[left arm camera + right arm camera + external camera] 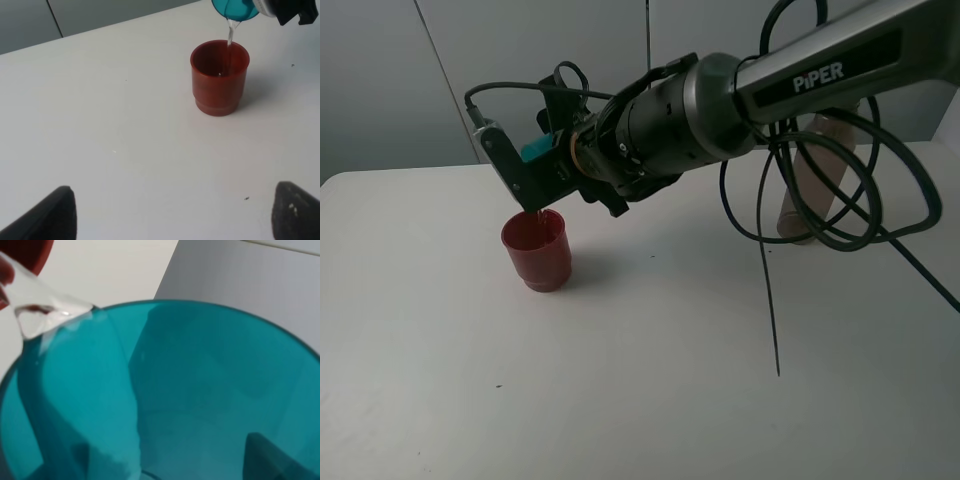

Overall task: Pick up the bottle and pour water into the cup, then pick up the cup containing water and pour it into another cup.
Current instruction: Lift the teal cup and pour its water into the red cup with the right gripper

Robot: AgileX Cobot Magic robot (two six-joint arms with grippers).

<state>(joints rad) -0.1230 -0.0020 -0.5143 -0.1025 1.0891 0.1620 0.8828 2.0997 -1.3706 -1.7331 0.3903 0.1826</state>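
The right gripper (pixel 535 160), clamped on the tipped teal cup (pixel 534 150), hangs just above the red cup (pixel 536 249) on the white table (pixel 650 370), where only the left wrist view, with its gripper's fingers (pixel 47 215) shut, shows the water stream (pixel 230 35); the bottle (pixel 810 180) stands far right.

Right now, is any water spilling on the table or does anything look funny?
Nothing stands out. The right gripper tips the teal cup over the red cup, and the water stream falls inside its rim. No puddle shows on the table.
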